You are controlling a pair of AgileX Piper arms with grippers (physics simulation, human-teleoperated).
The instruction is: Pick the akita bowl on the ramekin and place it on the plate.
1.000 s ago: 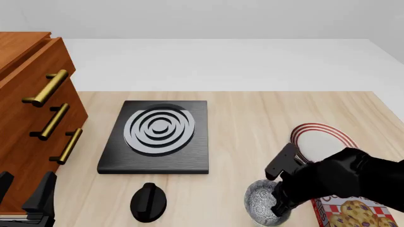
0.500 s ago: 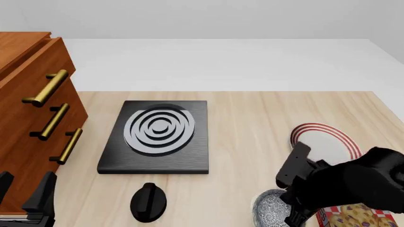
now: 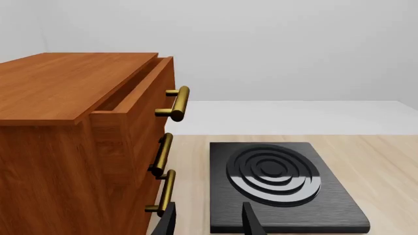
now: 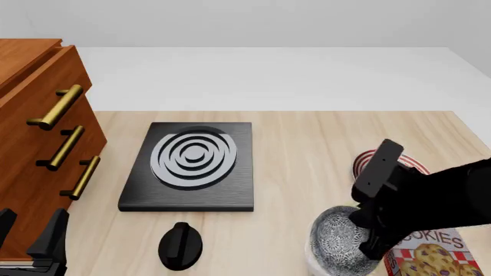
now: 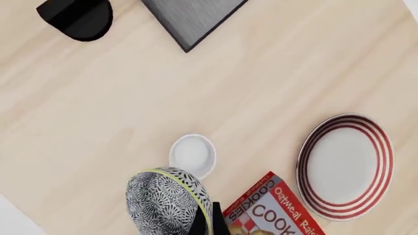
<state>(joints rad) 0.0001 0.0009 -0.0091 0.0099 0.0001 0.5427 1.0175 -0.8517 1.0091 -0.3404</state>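
- The akita bowl [image 4: 343, 241] sat at the lower right of the front view, speckled inside showing, lifted clear of the table [image 4: 299, 149]; in the right wrist view it [image 5: 166, 200] hung at the lower centre with its patterned wall and pale rim turned sideways.
- The right gripper [image 5: 207, 224] pinched the akita bowl by its rim, the two dark fingertips [image 5: 199, 226] pressed close together on the edge.
- The ramekin [image 5: 193, 154] stood bare on the wood just beside the bowl in the right wrist view, not touching it; in the front view the bowl and arm hid most of it.
- The plate [image 5: 345, 166] lay at the right of that wrist view, apart from the ramekin; in the front view only a sliver of its red-striped rim [image 4: 364, 157] showed behind the right arm [image 4: 429, 198].
- A cookie box [image 4: 429, 256] lay at the lower right corner of the front view, between bowl and plate in the wrist view.
- A black stove plate [image 4: 192, 167] with grey rings sat left of centre, a black knob [image 4: 179, 246] below it.
- A wooden drawer cabinet [image 4: 38, 144] with brass handles filled the left edge.
- The left gripper [image 3: 207, 220] hung spread at the bottom of the left wrist view, holding nothing.
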